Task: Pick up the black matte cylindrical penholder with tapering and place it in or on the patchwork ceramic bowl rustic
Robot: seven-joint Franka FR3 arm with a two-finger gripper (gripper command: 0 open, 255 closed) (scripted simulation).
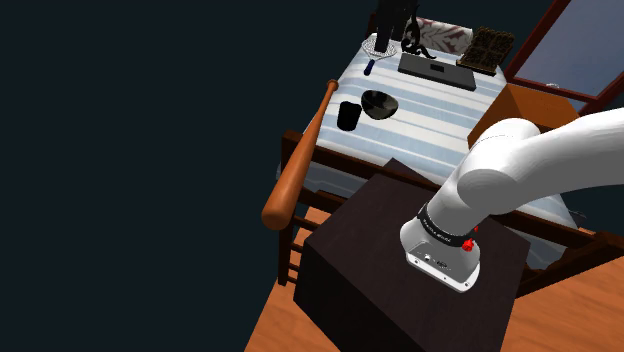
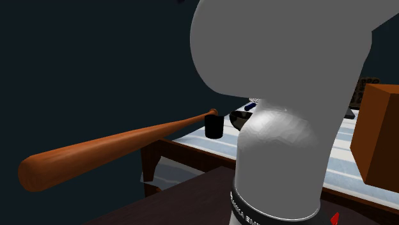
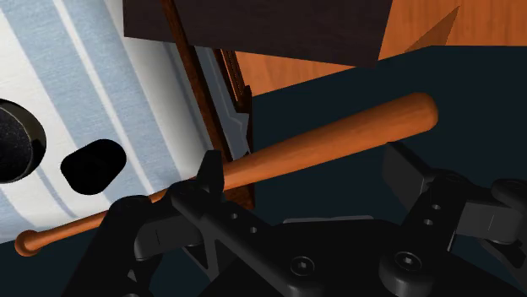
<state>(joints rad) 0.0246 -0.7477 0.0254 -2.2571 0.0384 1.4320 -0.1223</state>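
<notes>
Gripper (image 3: 304,167): the two fingers are seen standing apart with nothing between them, so it is open and empty. The penholder (image 3: 93,164) lies off to one side of the fingers, well apart from them.

Penholder (image 1: 349,116) (image 2: 213,125): it is found upright near the edge of the striped top (image 1: 440,112), just beside the bowl (image 1: 381,104) (image 2: 241,117) (image 3: 12,139). Whether the two touch cannot be told.

Handling (judged):
- The penholder is taken to be small, stiff and light.
- Fair friction is expected from the matte wall.
- The taper could let it slide out of a hard squeeze.
- A hold across the wall at about mid-height is preferred.
- Alternatively, one finger is put inside the mouth and one outside on the rim.
- A soft set-down is advised, since a ceramic bowl may chip.

Containers:
- The penholder's mouth is open and nothing is seen sticking out of it.
- The bowl's inside is dark and nothing is seen in it.
- The bowl looks shallow, so the penholder may end up tilted against its wall.

Bat (image 1: 298,165) (image 2: 109,148) (image 3: 338,135): its thin end rests at the top's edge near the penholder. It is to be avoided on approach.
</notes>
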